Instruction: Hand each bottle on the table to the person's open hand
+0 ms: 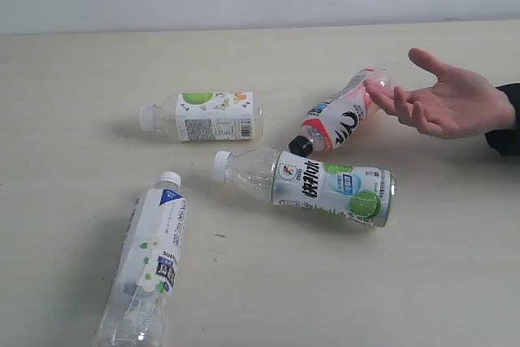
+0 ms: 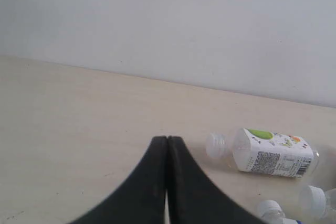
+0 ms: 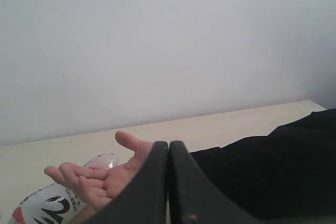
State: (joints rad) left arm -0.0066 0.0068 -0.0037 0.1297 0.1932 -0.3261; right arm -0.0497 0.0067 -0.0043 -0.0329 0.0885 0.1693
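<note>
Zero delivered. On the surface [image 1: 81, 62]: blue-label bottle [image 1: 146, 266] near left, green-label bottle [image 1: 207, 115] far left, lime-label bottle [image 1: 325, 188] centre, black-capped bottle [image 1: 337, 115] just beside open hand [image 1: 451, 103], right. Left end effector [image 2: 167, 142], right end effector [image 3: 169, 146]: closed, empty. All four pending.

On the beige table [image 1: 73, 71] lie three white-capped bottles [image 1: 213, 116] and one black-capped bottle [image 1: 337, 115].

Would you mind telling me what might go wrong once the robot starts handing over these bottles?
1. The black-capped, red-and-white-labelled clear plastic bottle lies close to the fingertips of the person's bare open hand; reaching for it may strike them.
2. Its cap lies close beside the white-capped, lime-labelled clear bottle; gripping either may knock the other.
3. Every bottle lies on its side and may roll if nudged.
</note>
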